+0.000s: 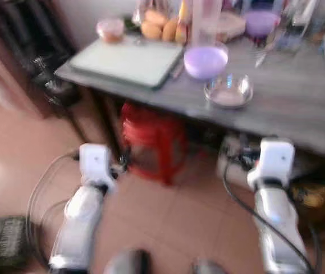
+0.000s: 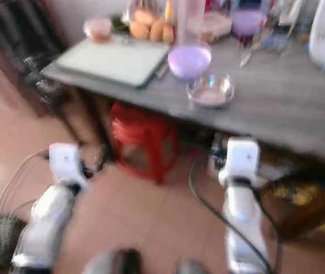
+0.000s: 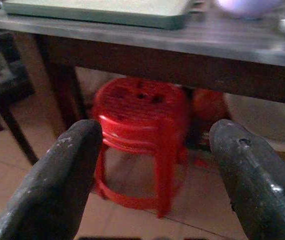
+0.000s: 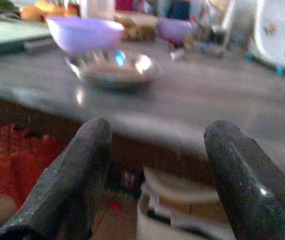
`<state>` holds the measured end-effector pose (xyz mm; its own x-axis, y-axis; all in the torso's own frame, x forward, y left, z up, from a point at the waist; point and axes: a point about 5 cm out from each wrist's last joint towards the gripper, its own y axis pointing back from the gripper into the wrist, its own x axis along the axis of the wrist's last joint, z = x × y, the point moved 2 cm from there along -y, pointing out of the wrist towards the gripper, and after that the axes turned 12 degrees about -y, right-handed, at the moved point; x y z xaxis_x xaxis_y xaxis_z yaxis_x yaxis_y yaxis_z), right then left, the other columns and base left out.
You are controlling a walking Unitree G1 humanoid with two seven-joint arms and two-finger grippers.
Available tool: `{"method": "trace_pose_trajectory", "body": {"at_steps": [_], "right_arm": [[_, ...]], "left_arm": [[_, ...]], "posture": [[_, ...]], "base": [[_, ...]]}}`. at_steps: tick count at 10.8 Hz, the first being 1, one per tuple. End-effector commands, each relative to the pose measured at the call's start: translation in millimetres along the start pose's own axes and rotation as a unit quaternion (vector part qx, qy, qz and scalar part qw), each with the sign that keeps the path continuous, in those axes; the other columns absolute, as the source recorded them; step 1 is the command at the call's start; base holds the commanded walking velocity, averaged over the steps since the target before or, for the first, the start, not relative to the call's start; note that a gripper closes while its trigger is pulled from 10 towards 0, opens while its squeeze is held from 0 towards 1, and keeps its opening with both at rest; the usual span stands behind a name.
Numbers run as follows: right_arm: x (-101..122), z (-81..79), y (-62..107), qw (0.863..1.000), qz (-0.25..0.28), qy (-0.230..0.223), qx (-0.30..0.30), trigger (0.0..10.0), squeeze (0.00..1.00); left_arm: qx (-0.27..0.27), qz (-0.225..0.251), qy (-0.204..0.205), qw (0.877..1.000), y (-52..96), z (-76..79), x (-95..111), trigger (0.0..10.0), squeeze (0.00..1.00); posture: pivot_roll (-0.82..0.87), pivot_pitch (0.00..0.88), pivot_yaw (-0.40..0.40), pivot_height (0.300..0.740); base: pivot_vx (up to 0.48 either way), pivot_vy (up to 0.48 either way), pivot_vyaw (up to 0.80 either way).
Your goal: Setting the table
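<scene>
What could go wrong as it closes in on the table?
1. The steel bowl sits near the table edge, touching or almost touching the purple bowl; a blurred, moving approach could knock either.
2. Both grippers, left and right, are open but only just above edge height; lowering them early may hit the edge.
3. The red stool under the table could catch the robot's legs.

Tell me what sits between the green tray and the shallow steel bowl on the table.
The purple bowl sits between the green tray and the steel bowl, just behind the steel bowl on the grey table, as the left eye view shows.
</scene>
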<state>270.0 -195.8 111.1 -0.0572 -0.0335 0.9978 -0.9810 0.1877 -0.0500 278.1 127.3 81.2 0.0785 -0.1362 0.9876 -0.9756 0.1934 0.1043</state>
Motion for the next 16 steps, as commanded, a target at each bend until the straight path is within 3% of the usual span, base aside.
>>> {"method": "trace_pose_trajectory", "body": {"at_steps": [1, 3, 5, 7, 10, 13, 16], "right_arm": [[-1, 1.3, 1.5, 1.0, 0.001, -0.015, -0.004, 10.0, 0.0], [-8, -2.1, 10.0, 0.999, -0.017, -0.024, 0.019, 10.0, 0.0], [-5, -5.5, 6.4, 0.999, 0.002, -0.022, 0.025, 10.0, 0.0], [-2, -7.9, -3.8, 0.999, 0.01, -0.025, 0.031, 10.0, 0.0], [0, -5.8, -4.7, 0.999, 0.015, -0.016, 0.032, 10.0, 0.0], [4, -7.0, -5.5, 0.999, 0.024, -0.014, 0.04, 10.0, 0.0], [10, -12.6, -7.9, 0.998, 0.035, -0.017, 0.057, 10.0, 0.0]], "left_arm": [[0.001, 0.003, -0.006, 1.0, -1.9, -4.4, 0, 10.0, 0.0], [-0.006, -0.004, -0.001, 1.0, 0.8, 0.8, -5, 10.0, 0.0], [-0.01, 0.016, 0.008, 1.0, -2.3, 3.4, 5, 10.0, 0.0], [-0.034, 0.045, 0.012, 0.998, -9.0, 5.7, 15, 10.0, 0.0], [-0.038, 0.047, 0.025, 0.998, -8.3, 8.6, 15, 10.0, 0.0], [-0.042, 0.05, 0.03, 0.997, -8.6, 9.8, 16, 10.0, 0.0], [-0.043, 0.049, 0.028, 0.997, -7.6, 9.7, 15, 10.0, 0.0]], "posture": [[-0.1, 0.022, 0.061, 0.74], [-0.1, 0.032, 0.061, 0.74], [-0.1, 0.037, 0.069, 0.74], [-0.1, 0.038, 0.064, 0.74], [-0.1, 0.046, 0.059, 0.74], [-0.11, 0.057, 0.057, 0.74], [-0.1, 0.063, 0.059, 0.74]], "base": [[-0.3, 0.0, 0.0], [-0.268, 0.0, 0.0], [0.0, 0.0, 0.0], [0.0, 0.0, -0.8], [0.0, 0.0, -0.8], [0.0, -0.315, -0.8], [0.0, -0.355, 0.0]]}}
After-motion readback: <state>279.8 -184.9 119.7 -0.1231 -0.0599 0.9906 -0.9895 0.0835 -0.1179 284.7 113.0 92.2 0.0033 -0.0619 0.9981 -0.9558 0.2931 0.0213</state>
